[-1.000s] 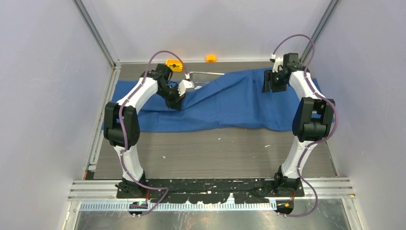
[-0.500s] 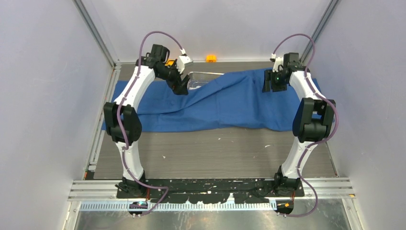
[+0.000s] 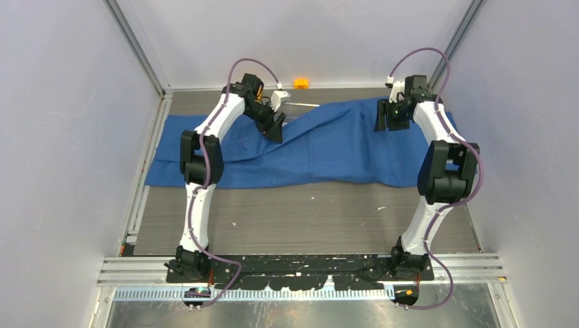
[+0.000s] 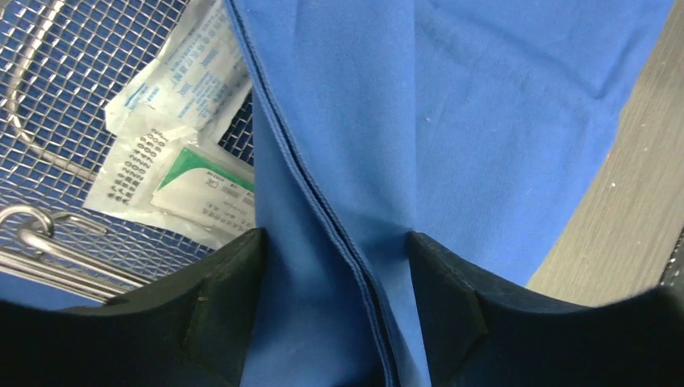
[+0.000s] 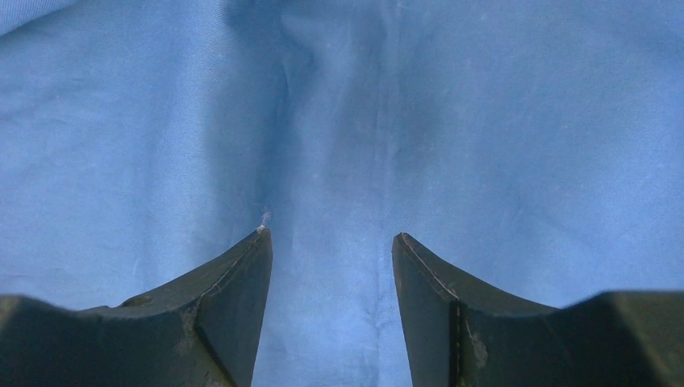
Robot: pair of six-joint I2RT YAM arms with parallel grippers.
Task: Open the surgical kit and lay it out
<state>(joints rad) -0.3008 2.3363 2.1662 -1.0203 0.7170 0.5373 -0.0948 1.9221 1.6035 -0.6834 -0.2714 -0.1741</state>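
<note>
The blue cloth wrap (image 3: 328,147) lies spread across the far half of the table. My left gripper (image 3: 276,128) hovers at its far edge, left of centre. In the left wrist view this gripper (image 4: 335,235) is open, with the hemmed edge of the cloth (image 4: 484,121) running between its fingers. Left of that edge the steel mesh basket (image 4: 72,64) lies uncovered, holding white-green packets (image 4: 181,177) and the ring handles of steel instruments (image 4: 32,234). My right gripper (image 3: 384,123) hangs open over the cloth's right part, and its wrist view (image 5: 332,234) shows only cloth (image 5: 339,105).
A small orange block (image 3: 300,83) sits by the back wall. Enclosure walls stand close on both sides, with a metal rail (image 3: 140,198) along the left. Bare wood-grain table (image 3: 307,219) lies between the cloth and the arm bases.
My left gripper went from shut to open and swung up and rightward along the cloth's far edge, now covering most of the basket in the top view. The right arm stayed still.
</note>
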